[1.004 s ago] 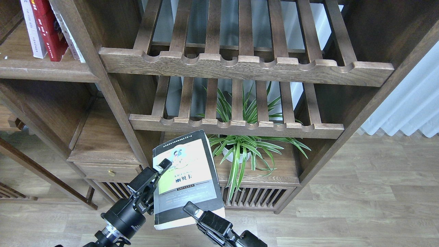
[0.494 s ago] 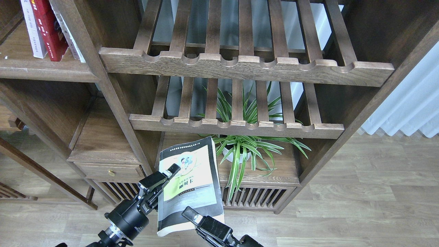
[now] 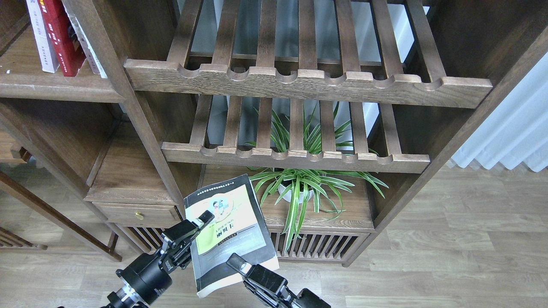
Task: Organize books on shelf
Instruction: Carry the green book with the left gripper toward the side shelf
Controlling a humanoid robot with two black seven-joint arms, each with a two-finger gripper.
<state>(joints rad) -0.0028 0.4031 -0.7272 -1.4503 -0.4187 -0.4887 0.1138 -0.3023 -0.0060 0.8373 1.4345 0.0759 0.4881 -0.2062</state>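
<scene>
The thick black-bordered yellow-green paperback (image 3: 229, 233) is held in the air low before the bookcase, long axis pointing up toward it. The left pincer (image 3: 201, 220) is clamped on its left edge; the right pincer (image 3: 239, 265) meets its lower edge, but I cannot tell its grip. The flat dark-brown wooden shelf (image 3: 55, 85) with standing books lies far up-left, nearer the left arm.

Books (image 3: 55, 34) upper left cut off by frame top. My arms cut off at bottom edge. Yellow-green book (image 3: 229, 233) cover text too small to read.
</scene>
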